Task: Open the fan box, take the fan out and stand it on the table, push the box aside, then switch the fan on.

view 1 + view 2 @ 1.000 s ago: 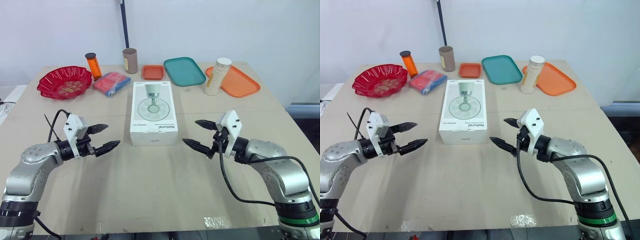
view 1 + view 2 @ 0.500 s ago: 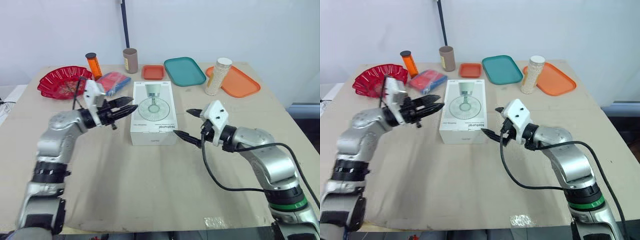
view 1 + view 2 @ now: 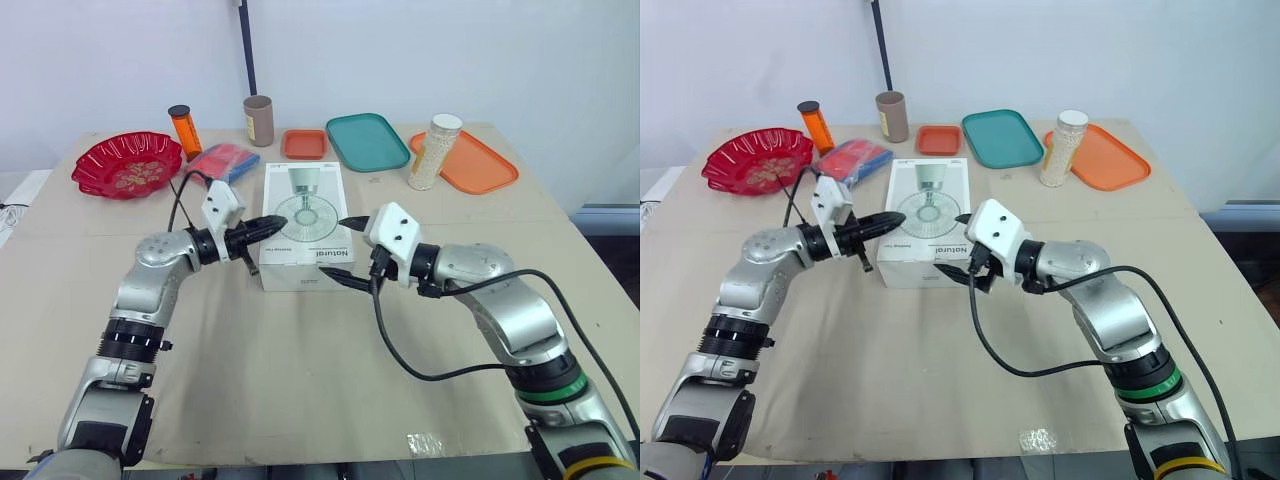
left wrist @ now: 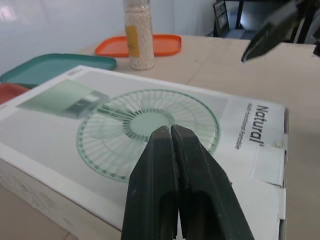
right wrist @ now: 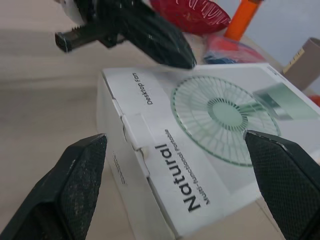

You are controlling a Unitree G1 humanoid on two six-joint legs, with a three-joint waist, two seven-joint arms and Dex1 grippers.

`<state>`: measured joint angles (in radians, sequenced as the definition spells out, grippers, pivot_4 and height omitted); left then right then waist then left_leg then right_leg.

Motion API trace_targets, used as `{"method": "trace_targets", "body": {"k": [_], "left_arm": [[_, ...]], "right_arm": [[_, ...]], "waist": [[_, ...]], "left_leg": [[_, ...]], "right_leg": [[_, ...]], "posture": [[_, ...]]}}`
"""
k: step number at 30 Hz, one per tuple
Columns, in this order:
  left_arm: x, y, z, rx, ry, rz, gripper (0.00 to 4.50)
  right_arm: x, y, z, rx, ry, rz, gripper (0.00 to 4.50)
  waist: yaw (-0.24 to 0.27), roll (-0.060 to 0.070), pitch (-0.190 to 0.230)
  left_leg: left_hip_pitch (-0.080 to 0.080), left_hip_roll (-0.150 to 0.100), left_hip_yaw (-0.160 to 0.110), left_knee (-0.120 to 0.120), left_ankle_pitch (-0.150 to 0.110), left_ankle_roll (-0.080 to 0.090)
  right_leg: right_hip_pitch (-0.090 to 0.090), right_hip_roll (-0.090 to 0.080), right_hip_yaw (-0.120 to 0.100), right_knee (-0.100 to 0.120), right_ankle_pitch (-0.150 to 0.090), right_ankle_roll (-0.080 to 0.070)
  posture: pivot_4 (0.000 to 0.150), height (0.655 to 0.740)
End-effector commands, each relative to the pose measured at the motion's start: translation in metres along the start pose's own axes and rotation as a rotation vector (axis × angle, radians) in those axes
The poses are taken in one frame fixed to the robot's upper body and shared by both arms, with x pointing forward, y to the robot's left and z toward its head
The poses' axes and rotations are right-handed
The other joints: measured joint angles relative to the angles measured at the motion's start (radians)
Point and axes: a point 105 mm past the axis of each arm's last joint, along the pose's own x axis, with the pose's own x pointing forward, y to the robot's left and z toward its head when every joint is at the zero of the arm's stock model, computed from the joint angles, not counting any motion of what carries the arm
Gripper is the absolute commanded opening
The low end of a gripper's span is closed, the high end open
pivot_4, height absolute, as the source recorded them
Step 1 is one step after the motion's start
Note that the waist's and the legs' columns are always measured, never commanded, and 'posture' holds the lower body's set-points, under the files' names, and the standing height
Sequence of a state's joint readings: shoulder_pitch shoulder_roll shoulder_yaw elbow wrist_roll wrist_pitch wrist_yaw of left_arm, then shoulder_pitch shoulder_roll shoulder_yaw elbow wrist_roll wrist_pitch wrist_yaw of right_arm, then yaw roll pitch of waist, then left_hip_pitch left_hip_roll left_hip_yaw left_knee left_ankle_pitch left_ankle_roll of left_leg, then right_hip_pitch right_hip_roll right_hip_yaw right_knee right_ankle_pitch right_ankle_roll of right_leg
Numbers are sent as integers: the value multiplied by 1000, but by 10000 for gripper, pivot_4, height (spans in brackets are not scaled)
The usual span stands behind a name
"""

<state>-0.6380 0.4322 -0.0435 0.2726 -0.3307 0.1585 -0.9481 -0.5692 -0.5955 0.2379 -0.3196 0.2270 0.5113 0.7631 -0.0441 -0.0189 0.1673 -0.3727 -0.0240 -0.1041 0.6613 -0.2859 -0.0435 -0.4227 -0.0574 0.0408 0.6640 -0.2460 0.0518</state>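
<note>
My left gripper has its two black fingers pressed together on nothing, the tips poised over the left long edge of the fan box. I take that as a brace: a closed point set there can pin the carton when its end gets pulled. Whether the tips actually touch the lid I cannot tell.

My right gripper is spread wide and empty. One finger is up over the right side of the lid and the other is low by the near right corner, so the gap straddles that corner. That end carries the tuck flap, which is probably why I have the gripper angled in from the right.

The box lies flat near the middle of the table, printed fan face up, its closed end toward me and the fan presumably inside.

The red bowl, teal tray and jar of white beads stand along the far edge. That leaves bare tabletop near me for standing the fan and shoving the box aside.
</note>
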Motion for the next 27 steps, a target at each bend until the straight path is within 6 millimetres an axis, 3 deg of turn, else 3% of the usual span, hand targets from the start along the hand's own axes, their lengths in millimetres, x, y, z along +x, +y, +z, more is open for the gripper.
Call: {"method": "trace_targets", "body": {"k": [1, 7, 14, 21, 27], "left_arm": [[-4, 3, 3, 43, -8, 22, 1308], [-8, 4, -4, 52, 22, 42, 1308], [-11, 7, -12, 59, 52, 70, 1308], [-13, 7, -27, 98, 130, 83, 1308], [-13, 5, -28, 101, 133, 74, 1308]], "right_arm": [[8, 4, 14, -60, -30, 24, 45000], [24, 7, -1, -108, 31, 58, 45000], [36, -8, -16, -80, 99, -5, 45000], [34, -14, -11, -67, 76, -14, 45000], [31, -13, 0, -37, 36, 8, 45000]], "waist": [[0, 0, 0], [-1, 0, 0], [-1, 0, 0], [-2, 0, -1], [-2, 0, -1]], "left_leg": [[0, 0, 0, 0, 0, 0], [0, 0, 0, 0, 0, 0], [0, 0, 0, 0, 0, -1], [0, 0, 0, 0, 0, -1], [1, 0, 0, 0, 0, 0]], "right_leg": [[0, 0, 0, 0, 0, 0], [0, 0, 0, 0, 0, 0], [0, 0, 0, 0, 0, 0], [0, 0, 0, 1, 0, 0], [0, 0, 0, 1, 0, 0]], "posture": [[1500, 7400], [1500, 7400], [1500, 7400], [1500, 7400], [1500, 7400]]}}
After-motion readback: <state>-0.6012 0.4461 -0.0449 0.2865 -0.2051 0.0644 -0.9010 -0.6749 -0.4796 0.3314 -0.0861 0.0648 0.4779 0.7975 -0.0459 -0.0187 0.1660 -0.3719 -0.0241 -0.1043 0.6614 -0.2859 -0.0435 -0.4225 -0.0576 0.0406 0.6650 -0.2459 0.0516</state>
